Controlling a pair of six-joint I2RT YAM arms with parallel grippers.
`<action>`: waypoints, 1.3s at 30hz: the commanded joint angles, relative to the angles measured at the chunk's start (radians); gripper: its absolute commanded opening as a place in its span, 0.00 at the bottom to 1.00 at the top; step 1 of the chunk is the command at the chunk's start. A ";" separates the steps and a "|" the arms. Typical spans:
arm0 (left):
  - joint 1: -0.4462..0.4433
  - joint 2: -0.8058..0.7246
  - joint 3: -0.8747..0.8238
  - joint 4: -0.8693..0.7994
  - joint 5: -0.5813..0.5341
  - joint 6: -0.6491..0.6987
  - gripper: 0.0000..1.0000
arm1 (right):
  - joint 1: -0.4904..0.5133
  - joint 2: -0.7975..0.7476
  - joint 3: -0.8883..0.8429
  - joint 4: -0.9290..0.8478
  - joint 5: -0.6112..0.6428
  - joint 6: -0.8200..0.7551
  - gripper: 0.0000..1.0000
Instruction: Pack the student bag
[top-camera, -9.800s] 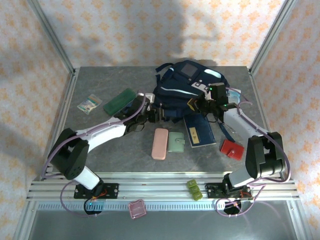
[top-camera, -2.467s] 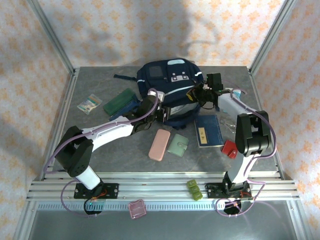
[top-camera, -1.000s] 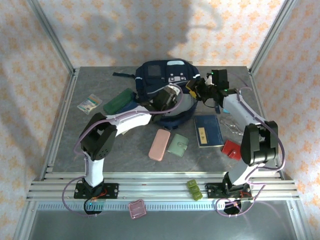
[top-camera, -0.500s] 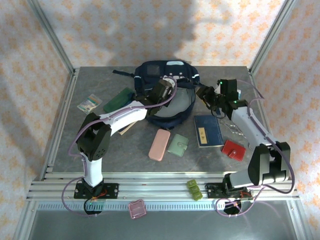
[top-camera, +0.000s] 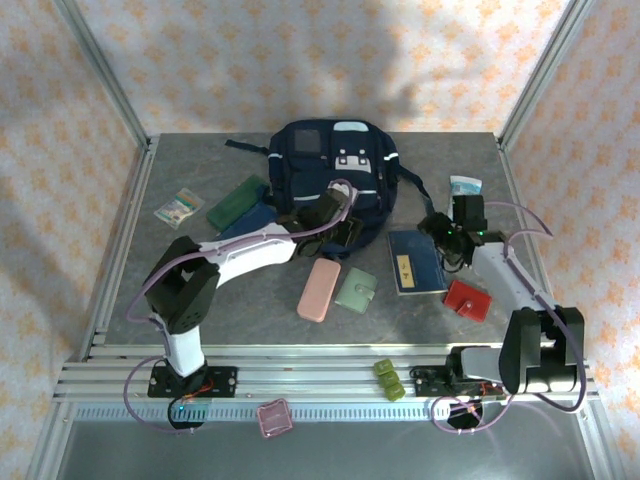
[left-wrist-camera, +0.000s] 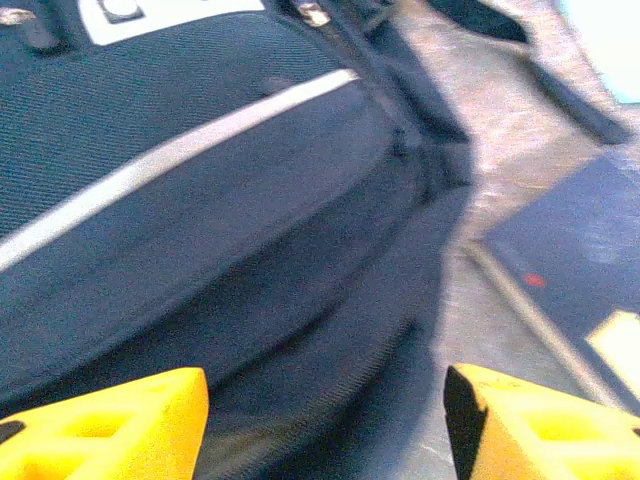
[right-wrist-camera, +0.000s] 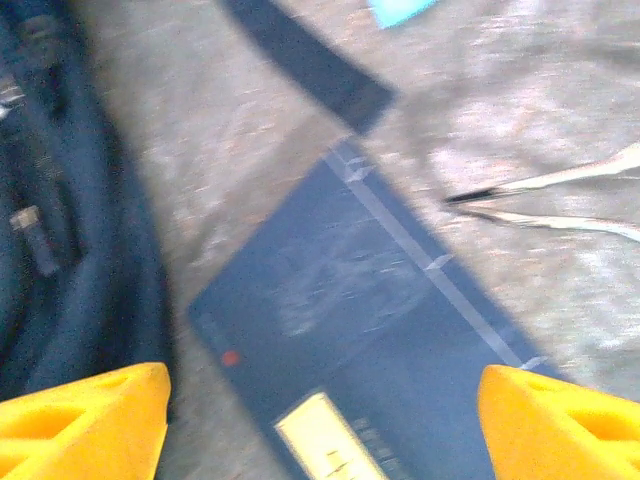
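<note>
Table (top-camera: 240, 325) front open; student bag (top-camera: 335, 170) near rear.

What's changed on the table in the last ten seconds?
The backpack moved left and now lies centred at the back, front up. Both grippers let it go: the left gripper sits open at its near edge, the right gripper open above the navy booklet. The pink case, green wallet and red wallet stayed put.

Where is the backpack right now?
Top view: the backpack lies far-centre on the table, green case to its left, navy booklet near-right.
</note>
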 joint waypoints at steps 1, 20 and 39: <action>-0.055 -0.034 -0.006 -0.013 0.163 -0.115 0.64 | -0.055 0.027 -0.033 0.043 0.002 -0.033 0.77; -0.153 0.436 0.395 -0.253 0.314 -0.167 0.53 | -0.078 0.144 -0.168 0.213 -0.292 -0.066 0.65; -0.151 0.487 0.366 -0.219 0.314 -0.148 0.22 | -0.074 -0.003 -0.277 0.453 -0.665 0.005 0.47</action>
